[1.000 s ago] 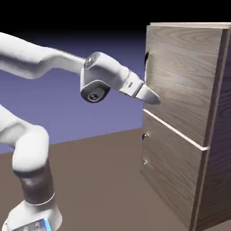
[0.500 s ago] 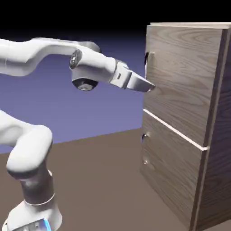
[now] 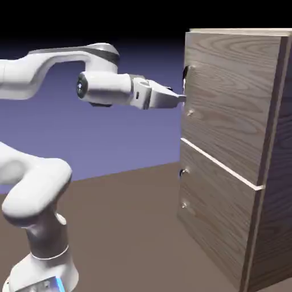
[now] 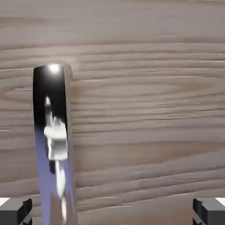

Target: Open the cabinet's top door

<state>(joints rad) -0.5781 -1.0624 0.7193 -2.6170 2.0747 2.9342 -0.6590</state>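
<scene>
The tall, boxy cabinet of grey-brown wood grain point(image 3: 228, 148) fills the exterior view's right side, its two front panels divided by a pale seam point(image 3: 221, 163). The white, jointed robot arm point(image 3: 34, 188) rises at the exterior view's left, bends back over itself and reaches across at the height of the upper panel, its wrist nearly level and aimed at the cabinet front. The larger upper wood-grain panel, the top door point(image 3: 234, 97), sits above the seam, closed flush with the cabinet. The shorter lower wood-grain panel point(image 3: 217, 211) is below.

Backdrop shows between the wrist's underside and the brown floor, with open room around the forearm; ahead, the two-finger gripper point(image 3: 183, 98) is close to the door's handle-side edge. Its fingers are spread wide, pinching nothing. The curved, shiny metal handle point(image 4: 52, 132) runs lengthwise up the hand view, between the fingers' lines but nearer the left-hand dark grey fingertip point(image 4: 15, 212). Whether anything touches it cannot be told.
</scene>
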